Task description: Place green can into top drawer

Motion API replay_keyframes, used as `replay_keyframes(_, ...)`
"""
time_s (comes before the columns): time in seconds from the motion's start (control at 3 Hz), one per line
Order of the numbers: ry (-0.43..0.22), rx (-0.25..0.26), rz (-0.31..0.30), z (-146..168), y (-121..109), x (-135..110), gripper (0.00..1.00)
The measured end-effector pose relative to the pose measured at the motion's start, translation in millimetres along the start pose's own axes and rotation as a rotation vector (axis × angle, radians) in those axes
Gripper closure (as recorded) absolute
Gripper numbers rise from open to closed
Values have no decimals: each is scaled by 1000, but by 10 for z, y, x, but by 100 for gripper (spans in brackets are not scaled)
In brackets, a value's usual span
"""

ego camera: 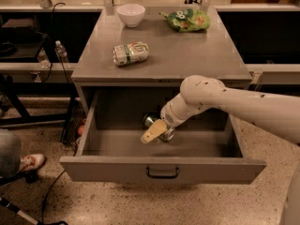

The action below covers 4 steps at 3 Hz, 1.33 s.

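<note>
The green can [150,121], dark and shiny with silver ends, sits inside the open top drawer [161,165], half hidden by the hand [153,132]. The hand is open and does not grip it. On the bench [187,55] beyond lie a paler can [130,53], a white bowl [131,14] and a green snack bag [186,20].

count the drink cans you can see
2. The green can lies inside the open top drawer at the hand; a paler white-and-green can lies on its side on the cabinet top. The arm may hide more.
</note>
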<state>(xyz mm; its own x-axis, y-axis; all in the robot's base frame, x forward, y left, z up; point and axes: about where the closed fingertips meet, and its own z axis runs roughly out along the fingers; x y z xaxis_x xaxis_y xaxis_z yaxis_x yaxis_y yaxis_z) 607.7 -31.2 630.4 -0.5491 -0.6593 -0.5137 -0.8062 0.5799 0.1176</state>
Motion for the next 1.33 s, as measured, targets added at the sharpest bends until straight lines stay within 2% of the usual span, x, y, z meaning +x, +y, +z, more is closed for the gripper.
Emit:
replay_keyframes(0.33,-20,6,5,-86,-28,6,0)
replay_keyframes(0.67,-61,44,33,-325,-114,74,0)
replay_keyframes(1.0,-146,136,91,-809,-233,270,0)
replay_keyframes(1.33,-211,203,127,-1150,-342,439,0)
